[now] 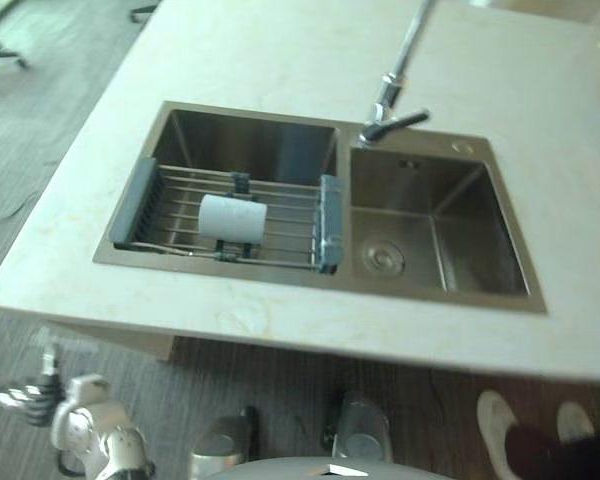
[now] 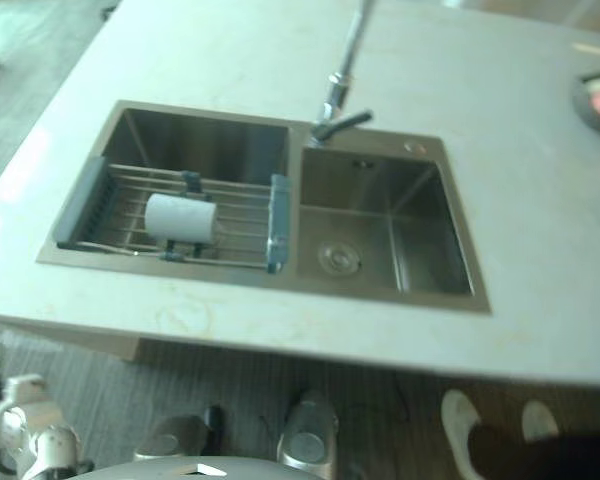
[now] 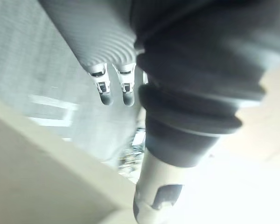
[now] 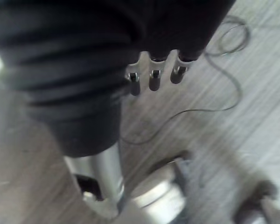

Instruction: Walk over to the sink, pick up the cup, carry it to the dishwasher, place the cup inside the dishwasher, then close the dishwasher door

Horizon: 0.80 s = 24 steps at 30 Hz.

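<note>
Cup point(image 1: 232, 217), white, lying on its side on the wire drain rack point(image 1: 280, 225) that spans the left basin point(image 1: 245, 140) of the sink, well apart from both hands. Left hand point(image 1: 25, 400) hangs low beside the counter point(image 1: 280, 50), fingers relaxed and holding nothing. Right hand point(image 4: 153, 77) hangs over the floor, fingers straight and likewise empty. Likely risks: the round cup may roll along the rack bars if nudged from one side, and a rising hand may catch the counter edge. Count: one cup, one rack, two basins, one faucet point(image 1: 392, 100), and two shoes point(image 1: 500, 425) of a person standing near.
</note>
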Motion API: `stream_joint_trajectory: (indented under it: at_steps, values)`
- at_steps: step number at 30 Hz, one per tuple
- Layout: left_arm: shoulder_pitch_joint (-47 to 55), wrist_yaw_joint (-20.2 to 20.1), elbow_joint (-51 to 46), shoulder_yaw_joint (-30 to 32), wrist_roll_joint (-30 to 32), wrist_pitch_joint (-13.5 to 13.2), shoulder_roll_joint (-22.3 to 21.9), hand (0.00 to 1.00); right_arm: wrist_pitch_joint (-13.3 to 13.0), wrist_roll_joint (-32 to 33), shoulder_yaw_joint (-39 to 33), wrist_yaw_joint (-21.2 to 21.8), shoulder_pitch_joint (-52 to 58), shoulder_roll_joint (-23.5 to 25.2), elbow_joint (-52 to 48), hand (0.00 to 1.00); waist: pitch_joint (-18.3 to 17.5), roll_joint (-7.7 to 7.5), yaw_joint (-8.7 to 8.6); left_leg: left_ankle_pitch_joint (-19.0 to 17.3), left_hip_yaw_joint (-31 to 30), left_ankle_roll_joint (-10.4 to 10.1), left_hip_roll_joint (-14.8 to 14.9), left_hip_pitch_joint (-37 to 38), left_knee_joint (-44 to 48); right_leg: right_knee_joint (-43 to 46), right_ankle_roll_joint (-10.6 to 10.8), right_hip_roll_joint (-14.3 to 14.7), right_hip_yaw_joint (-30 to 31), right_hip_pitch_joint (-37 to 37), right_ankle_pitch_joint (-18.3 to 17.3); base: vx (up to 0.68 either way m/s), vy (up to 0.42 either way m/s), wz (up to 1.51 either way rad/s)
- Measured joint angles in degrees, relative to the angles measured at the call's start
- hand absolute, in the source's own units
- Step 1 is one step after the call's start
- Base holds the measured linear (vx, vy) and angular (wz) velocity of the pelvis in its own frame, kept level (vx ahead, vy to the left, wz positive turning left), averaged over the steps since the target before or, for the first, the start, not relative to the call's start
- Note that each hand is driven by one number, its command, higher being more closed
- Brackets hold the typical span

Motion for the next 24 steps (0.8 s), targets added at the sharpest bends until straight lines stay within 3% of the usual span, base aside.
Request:
stream_joint_trajectory:
  at_steps: [1,2,3,5,9,10,12,14,15,16,17,18,19,21,24]
  values:
    - [0.6,3.4,-3.3,0.7,3.5,-1.8,-1.1,0.0,3.9,-0.1,0.3,1.5,0.1,-0.2,0.9,0.0,-0.9,0.69,0.7,-1.2,-0.3,-1.2,1.1,0.5,0.5,-1.3,1.0,0.6,-1.6,2.4,-2.2,0.28,-0.317,0.37]
    - [1.8,6.0,-7.6,0.8,5.7,-2.9,-2.6,0.0,6.2,-0.1,0.4,2.6,0.1,-0.7,0.9,0.0,-1.8,2.35,1.26,-1.5,-0.2,-1.9,3.0,0.5,0.7,-3.1,0.6,2.6,-2.1,3.6,-2.0,0.22,-0.246,0.1]
    - [3.4,8.4,-13.2,-0.2,10.8,-4.4,-3.7,0.0,8.0,-0.1,0.0,4.2,0.4,-1.8,1.1,0.0,-3.1,4.13,1.45,-1.5,-0.2,-2.5,4.4,0.7,-0.5,-5.3,0.2,4.2,-3.1,4.5,-2.2,0.2,-0.195,0.06]
    - [3.5,9.9,-20.6,-0.7,18.0,-5.3,-3.8,0.0,9.7,-0.1,-0.2,5.5,-0.3,-3.6,1.2,0.0,-4.5,6.04,1.62,-0.2,-0.2,-3.8,5.5,1.7,-3.7,-7.6,-0.4,5.8,-3.8,4.7,-1.9,0.2,-0.144,0.03]
    - [-1.4,20.0,-31.1,-2.8,40.6,-5.2,-2.3,0.0,10.5,2.3,-1.9,6.6,-2.4,-5.7,2.2,0.0,-5.8,7.12,1.7,5.2,-0.1,-5.3,5.6,2.5,-7.9,-15.4,-1.3,7.8,-4.1,7.4,1.5,0.09,-0.134,-0.05]
    - [-2.9,22.1,-31.6,-2.8,43.3,-5.0,-1.4,0.0,10.5,2.5,-2.5,7.1,-2.5,-5.9,3.0,0.0,-6.4,7.22,1.57,6.3,-0.1,-5.4,5.7,2.6,-8.6,-17.8,-1.5,8.2,-4.1,8.1,2.6,0.04,-0.102,-0.13]
    - [-4.4,22.7,-31.2,-2.9,43.2,-4.8,-0.2,0.0,10.5,3.4,-2.8,7.6,-2.6,-5.9,3.4,0.0,-7.0,7.31,0.97,7.4,-0.1,-5.3,5.7,2.7,-9.2,-20.5,-2.0,8.9,-4.1,9.1,3.9,0.04,-0.088,-0.1]
    - [-5.0,19.0,-31.0,-5.2,38.4,-5.3,0.5,0.0,10.5,4.3,-3.5,7.6,-2.5,-5.7,4.0,0.0,-7.2,7.19,0.56,7.9,-0.2,-5.1,5.8,2.9,-9.2,-22.6,-2.3,9.5,-4.2,10.2,5.0,0.01,-0.073,-0.01]
    - [-5.3,13.6,-31.0,-7.9,33.8,-5.8,0.7,0.0,10.4,4.7,-4.3,8.0,-2.5,-5.5,4.7,0.0,-7.3,7.14,0.49,8.0,-0.2,-5.1,6.0,2.9,-9.2,-23.8,-2.4,10.0,-4.2,10.7,5.6,-0.04,-0.05,0.05]
    - [-5.4,5.6,-31.0,-12.4,27.4,-5.8,1.5,0.0,10.4,4.7,-4.4,8.4,-2.6,-5.6,5.2,0.0,-7.5,7.08,0.47,8.1,-0.1,-5.1,6.0,2.8,-9.3,-24.9,-2.6,10.3,-4.3,11.1,6.4,-0.05,-0.042,0.05]
    - [-5.3,2.2,-30.9,-14.9,24.7,-5.5,2.1,0.0,10.4,4.7,-4.4,8.5,-2.6,-5.6,5.3,0.0,-7.5,7.02,0.51,8.1,-0.1,-5.1,6.0,2.8,-9.4,-25.6,-2.6,10.4,-4.3,11.3,6.8,-0.07,-0.018,0.02]
    - [-5.3,-4.3,-30.7,-20.0,20.1,-4.3,3.5,0.0,10.4,4.7,-4.3,8.7,-2.6,-5.6,5.2,0.0,-7.7,6.97,0.41,8.1,0.1,-5.1,6.1,2.8,-9.8,-26.9,-2.7,10.8,-4.2,11.5,7.5,-0.05,-0.014,-0.02]
    - [-5.3,-7.3,-30.5,-22.4,18.3,-3.2,4.2,0.0,10.4,4.6,-4.3,8.8,-2.6,-5.7,5.2,0.0,-7.9,6.95,0.34,8.1,0.4,-5.1,6.1,2.8,-10.3,-27.7,-2.8,10.8,-4.1,11.5,8.0,-0.1,0.011,-0.07]
    - [-6.2,-16.9,-26.6,-29.7,14.1,2.8,6.7,0.0,10.3,4.6,-4.8,9.0,-3.8,-6.2,5.2,0.0,-8.1,7.04,-1.09,8.2,1.0,-5.0,6.3,3.0,-12.1,-29.1,-3.1,11.4,-3.8,11.1,9.7,-0.13,0.02,-0.07]
    - [-7.6,-23.9,-19.7,-32.1,13.1,10.4,7.9,0.0,10.2,4.1,-5.0,8.9,-4.9,-6.1,5.2,0.0,-8.0,6.65,-2.43,6.4,2.5,-5.0,7.5,4.0,-14.1,-29.1,-3.4,12.5,-2.6,10.6,10.5,-0.16,0.033,-0.24]
